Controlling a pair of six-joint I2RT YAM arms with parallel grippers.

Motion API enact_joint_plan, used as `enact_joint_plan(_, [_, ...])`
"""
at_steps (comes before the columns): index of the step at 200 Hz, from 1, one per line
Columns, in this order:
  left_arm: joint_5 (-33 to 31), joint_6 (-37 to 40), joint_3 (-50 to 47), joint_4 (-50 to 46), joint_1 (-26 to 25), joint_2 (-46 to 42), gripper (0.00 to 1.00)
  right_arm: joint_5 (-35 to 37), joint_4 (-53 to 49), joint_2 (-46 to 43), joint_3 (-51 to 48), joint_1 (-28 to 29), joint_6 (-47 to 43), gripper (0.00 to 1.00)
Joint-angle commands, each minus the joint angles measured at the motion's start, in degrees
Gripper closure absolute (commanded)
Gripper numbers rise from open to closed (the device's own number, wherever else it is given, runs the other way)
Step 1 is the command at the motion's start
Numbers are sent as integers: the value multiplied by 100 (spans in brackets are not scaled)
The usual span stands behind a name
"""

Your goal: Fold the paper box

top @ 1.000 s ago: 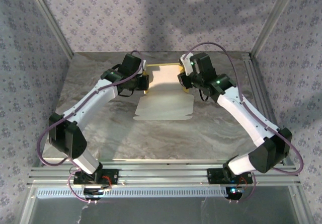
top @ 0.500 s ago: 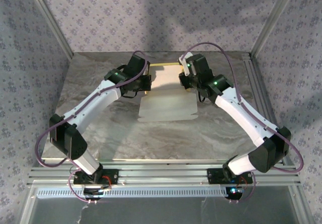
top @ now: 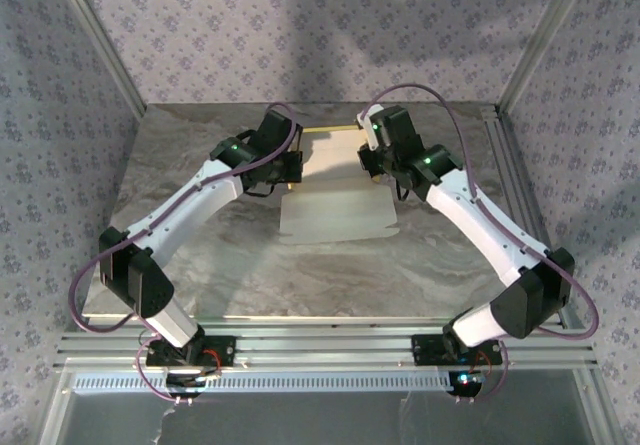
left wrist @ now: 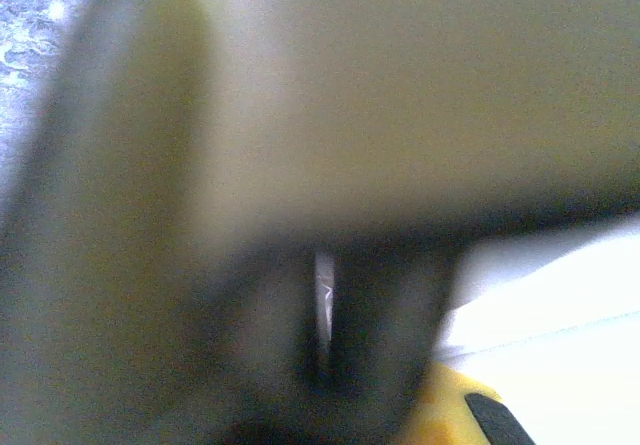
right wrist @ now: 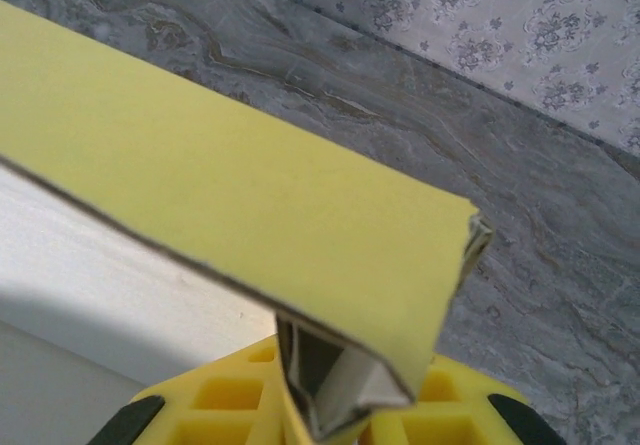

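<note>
The paper box (top: 337,205) is held up opened out, white face up, above the far middle of the table (top: 190,175), between my two claws. Against a second ago the whole sheet has shifted towards my right, and its near flap reaches further that way. My left claw (top: 294,168) has barely moved and sits at the sheet's left edge; its wrist view is too blurred for me to tell whether it grips. My right claw (top: 368,161) has hardly moved at the right edge, and its wrist view shows it clenched on a folded yellow flap raised above the white panel
</note>
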Motion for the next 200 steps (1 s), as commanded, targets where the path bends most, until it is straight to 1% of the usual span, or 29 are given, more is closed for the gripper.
enact_joint_plan(1, [-93,-144,395,-104,-171,50,100,427,-229,204,209,8,-314,100])
enact_joint_plan(16, [-212,-246,405,-135,-186,83,100,692,-285,290,270,33,-273,100])
enact_joint_plan(30, [-289,-321,403,-184,-189,133,100,733,-307,346,296,51,-231,100])
enact_joint_plan(51, [-401,-354,405,-280,-195,227,100,974,-301,397,267,133,-159,100])
enact_joint_plan(73, [-382,-365,320,-245,-199,291,100,1069,-316,437,206,205,-59,100])
enact_joint_plan(83, [-334,-357,259,-180,-200,303,100,964,-333,432,163,199,29,97])
enact_joint_plan(99, [-191,-381,113,-11,-190,270,100,499,-317,398,95,97,230,91])
enact_joint_plan(120, [-73,-461,-19,167,-173,195,100,16,-312,393,25,34,366,82])
enact_joint_plan(130, [-50,-511,-90,251,-140,142,100,-134,-277,384,-34,12,421,79])
enact_joint_plan(158, [31,-587,-168,311,-29,92,100,-213,-206,326,-215,-2,477,74])
enact_joint_plan(200, [88,-640,-291,408,111,65,100,-230,-218,236,-451,-8,507,73])
